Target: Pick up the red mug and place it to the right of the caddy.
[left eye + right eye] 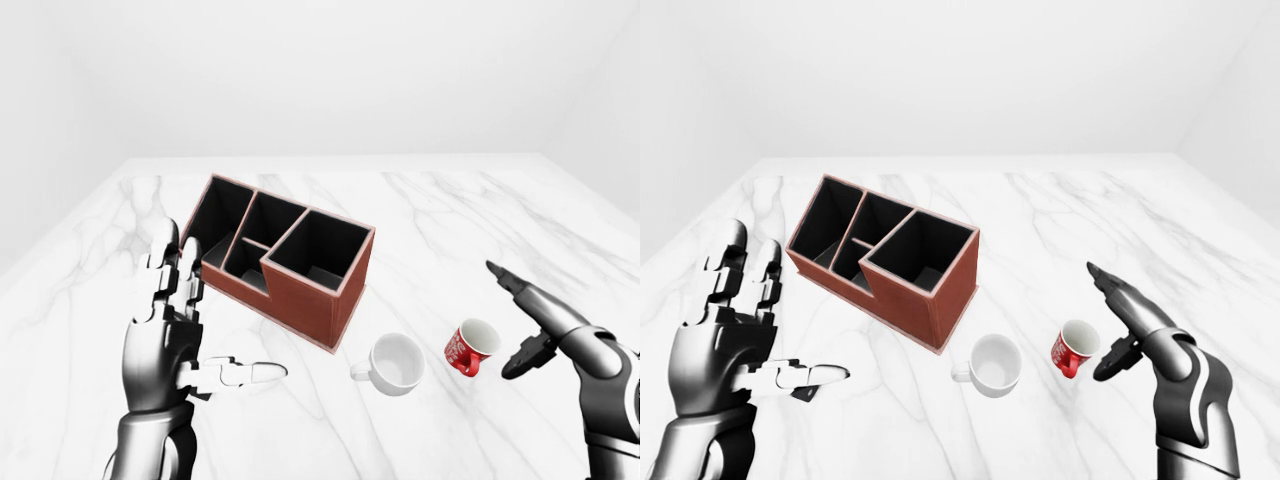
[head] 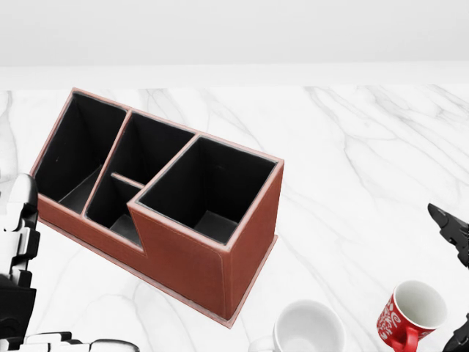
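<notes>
The right hand (image 1: 1120,325) stands at the lower right of the right-eye view with its fingers spread wide, one long finger stretched up and to the left and a shorter one curled low beneath it; it holds nothing, and whether the lower fingertip touches anything cannot be told. Just to its left the red mug (image 1: 1074,347) stands upright on the marble counter (image 1: 1040,230), its white-lined mouth turned up, very close to the fingers but not enclosed by them. The left hand (image 1: 185,330) is raised at the lower left of the left-eye view, also fully open and empty, two fingers upright and the thumb pointing right, hovering over the counter well apart from the mug. Between the two hands, just left of the red mug, a white mug (image 1: 394,363) stands upright with its handle to the left. Higher in the views, past both mugs, the brown caddy (image 2: 183,249) sits at an angle on the counter, its black interior split into several compartments, the tallest at its right end nearest the white mug. Plain pale walls rise beyond the counter.
</notes>
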Motion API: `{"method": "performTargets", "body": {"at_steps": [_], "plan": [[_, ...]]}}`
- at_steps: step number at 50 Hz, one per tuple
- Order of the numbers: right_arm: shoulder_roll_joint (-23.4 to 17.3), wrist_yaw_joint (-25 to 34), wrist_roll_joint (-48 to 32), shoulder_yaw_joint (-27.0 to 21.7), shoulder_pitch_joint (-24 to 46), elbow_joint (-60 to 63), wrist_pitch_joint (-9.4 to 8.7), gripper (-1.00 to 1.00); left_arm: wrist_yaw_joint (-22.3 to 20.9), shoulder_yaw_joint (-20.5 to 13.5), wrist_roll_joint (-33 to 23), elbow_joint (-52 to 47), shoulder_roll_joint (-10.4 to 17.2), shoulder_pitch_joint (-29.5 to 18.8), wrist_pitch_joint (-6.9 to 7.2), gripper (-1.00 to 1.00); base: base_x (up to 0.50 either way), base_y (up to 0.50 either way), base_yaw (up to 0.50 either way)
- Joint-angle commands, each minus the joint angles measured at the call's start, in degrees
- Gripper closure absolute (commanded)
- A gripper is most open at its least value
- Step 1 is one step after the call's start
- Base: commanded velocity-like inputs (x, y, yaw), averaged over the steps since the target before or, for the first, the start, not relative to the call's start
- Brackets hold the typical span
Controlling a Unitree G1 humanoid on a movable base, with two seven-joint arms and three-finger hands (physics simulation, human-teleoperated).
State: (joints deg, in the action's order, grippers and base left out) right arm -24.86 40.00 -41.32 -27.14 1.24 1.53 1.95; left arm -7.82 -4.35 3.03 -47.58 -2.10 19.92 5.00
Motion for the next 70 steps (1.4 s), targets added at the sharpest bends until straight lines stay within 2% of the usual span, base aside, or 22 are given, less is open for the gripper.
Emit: {"method": "performTargets", "body": {"at_steps": [1,5,8,28,38,70], "plan": [[0.4,0.0,-2.3,0.4,-0.6,-1.0,2.23,-1.0,0.0,-0.1,0.1,0.1,0.1,-0.1,0.0,-1.0,0.0,0.0,0.0],[0.3,0.0,-3.7,0.9,-0.7,-1.5,3.03,-1.0,-0.3,-0.3,0.2,-0.9,-0.1,0.2,0.0,-1.0,0.0,0.0,0.0],[0.6,0.0,-4.5,1.2,-0.4,-0.8,2.66,-1.0,-0.2,-0.4,0.1,-0.3,-0.1,-0.1,0.0,-1.0,0.0,0.0,0.0],[1.3,0.0,-8.0,3.2,-0.3,-1.0,3.05,-1.0,0.2,0.2,-0.5,0.5,0.1,-0.4,0.0,-1.0,0.0,0.0,0.0],[1.2,0.0,-10.2,5.0,0.0,-4.9,3.05,-1.0,0.2,0.0,-0.4,0.5,0.0,-0.5,0.0,-1.0,0.0,0.0,0.0],[0.5,0.0,-11.6,7.6,2.0,-10.8,3.05,-1.0,0.2,-0.4,-0.2,0.7,0.1,-0.9,0.0,-1.0,0.0,0.0,0.0]]}}
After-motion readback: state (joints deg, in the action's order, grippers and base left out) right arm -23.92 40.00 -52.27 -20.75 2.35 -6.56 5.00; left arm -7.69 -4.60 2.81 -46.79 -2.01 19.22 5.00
